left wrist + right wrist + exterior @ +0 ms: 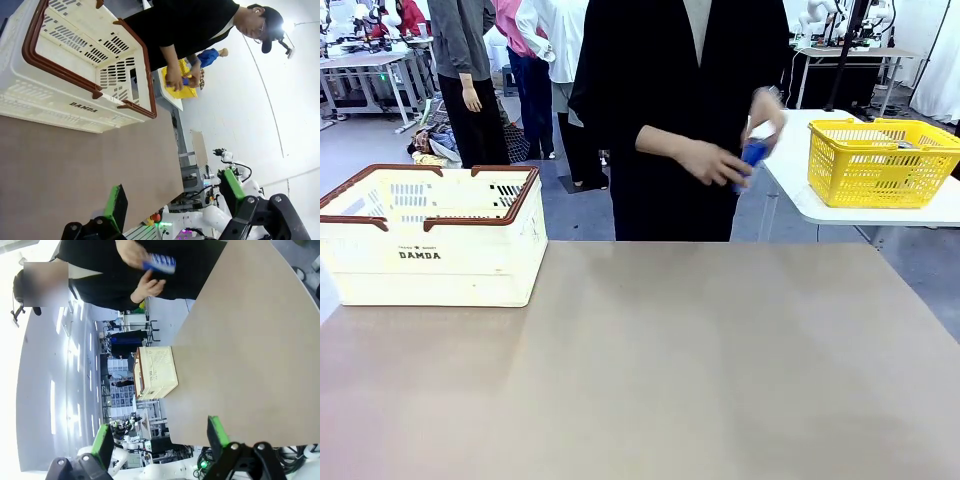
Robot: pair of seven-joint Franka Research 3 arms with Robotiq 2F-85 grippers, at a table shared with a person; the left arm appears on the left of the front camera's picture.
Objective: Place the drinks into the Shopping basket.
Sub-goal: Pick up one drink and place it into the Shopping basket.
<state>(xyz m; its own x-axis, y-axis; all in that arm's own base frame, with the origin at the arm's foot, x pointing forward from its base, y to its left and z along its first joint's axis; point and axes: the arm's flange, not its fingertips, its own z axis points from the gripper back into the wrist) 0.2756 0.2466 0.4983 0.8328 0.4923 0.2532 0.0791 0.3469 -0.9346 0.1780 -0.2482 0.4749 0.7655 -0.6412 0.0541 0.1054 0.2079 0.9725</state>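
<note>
The cream-white Shopping basket (430, 235) with brown rim stands at the table's far left, marked "DAMDA"; it also shows in the left wrist view (75, 75) and, smaller, in the right wrist view (156, 372). A person at the far side holds a blue-and-white drink can (753, 155) in both hands above the floor beyond the table's far edge; the same can (160, 263) shows in the right wrist view. My left gripper (172, 200) stands open with nothing between its green pads. My right gripper (160, 442) is open too, holding nothing.
A bright yellow mesh basket (880, 160) sits on a white side table (810, 200) at the far right. The brown tabletop (670, 370) stretches bare in front. Other people stand in the background.
</note>
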